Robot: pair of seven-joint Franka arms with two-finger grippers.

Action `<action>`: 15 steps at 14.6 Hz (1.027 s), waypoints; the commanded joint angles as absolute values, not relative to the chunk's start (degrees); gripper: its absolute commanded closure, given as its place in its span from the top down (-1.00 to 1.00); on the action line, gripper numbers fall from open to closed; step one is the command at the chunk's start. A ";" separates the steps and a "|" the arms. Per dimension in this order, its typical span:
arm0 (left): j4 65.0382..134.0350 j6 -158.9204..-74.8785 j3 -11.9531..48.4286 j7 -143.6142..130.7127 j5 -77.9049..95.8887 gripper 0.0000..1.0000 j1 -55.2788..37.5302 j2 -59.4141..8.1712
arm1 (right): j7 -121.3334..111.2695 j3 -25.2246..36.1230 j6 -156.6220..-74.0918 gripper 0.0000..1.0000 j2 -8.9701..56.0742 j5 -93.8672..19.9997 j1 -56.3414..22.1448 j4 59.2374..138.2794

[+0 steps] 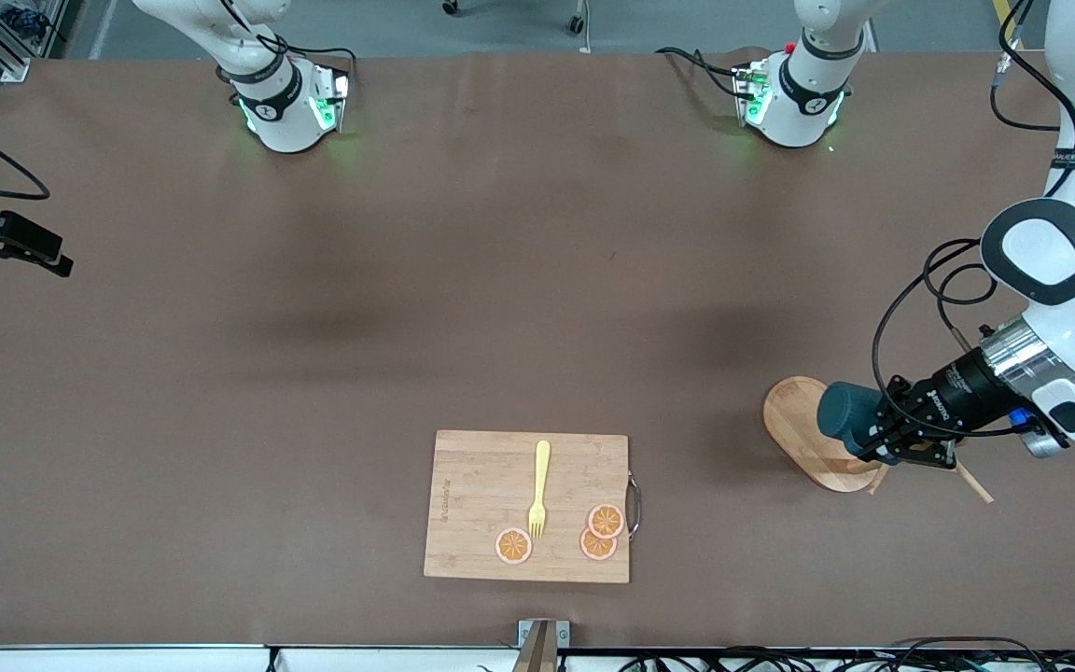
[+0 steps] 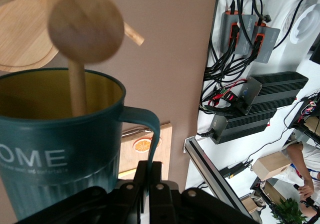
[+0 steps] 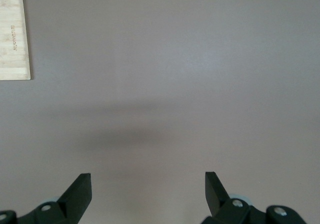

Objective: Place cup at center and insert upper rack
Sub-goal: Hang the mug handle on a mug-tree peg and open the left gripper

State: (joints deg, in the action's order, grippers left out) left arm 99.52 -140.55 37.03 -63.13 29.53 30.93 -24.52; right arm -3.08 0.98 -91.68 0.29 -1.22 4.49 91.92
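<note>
At the left arm's end of the table, the left gripper (image 1: pixel 885 439) is closed on the handle of the small dark teal-blue mug with a yellow interior (image 1: pixel 847 413), its fingers (image 2: pixel 149 181) pinching the handle loop where it meets the mug wall. The mug hangs over the oval bamboo base of the light wooden mug tree (image 1: pixel 803 431). In the left wrist view the tree's round central post (image 2: pixel 77 92) reaches into the mug's mouth, its rounded top level with the rim or above it, and thin angled pegs spread just past it.

Recommended procedure, as a judgement: finish seating the mug on the tree, then open the gripper. A sideways pull at this height would likely catch a peg and tip the tree. Keep the mug level, since a handle-only hold lets it swing.

The rectangular bamboo cutting board (image 1: pixel 472 485) carries a yellow fork (image 1: pixel 539 489) and three orange slices (image 1: pixel 598 532).

Over bare table at the right arm's end, the right gripper (image 3: pixel 148 189) waits, fingers spread wide and holding nothing.
</note>
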 commanded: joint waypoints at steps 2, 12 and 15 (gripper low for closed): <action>98.26 -141.15 37.62 -61.26 30.76 -0.98 31.55 -26.10 | -3.60 0.88 -90.88 1.00 -0.62 -0.62 4.57 92.11; 98.17 -141.77 36.30 -61.08 30.41 -0.92 31.73 -26.72 | -3.60 0.88 -90.79 1.00 -0.62 -0.62 4.57 92.11; 97.47 -141.77 36.30 -61.00 30.32 -0.57 31.73 -26.72 | -3.52 0.88 -90.79 1.00 -0.62 -0.62 4.48 92.11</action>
State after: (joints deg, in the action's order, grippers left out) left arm 98.81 -141.59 36.13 -62.33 29.53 31.62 -26.36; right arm -3.08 0.98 -91.37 0.29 -1.22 4.49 91.92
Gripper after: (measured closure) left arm 0.934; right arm 0.000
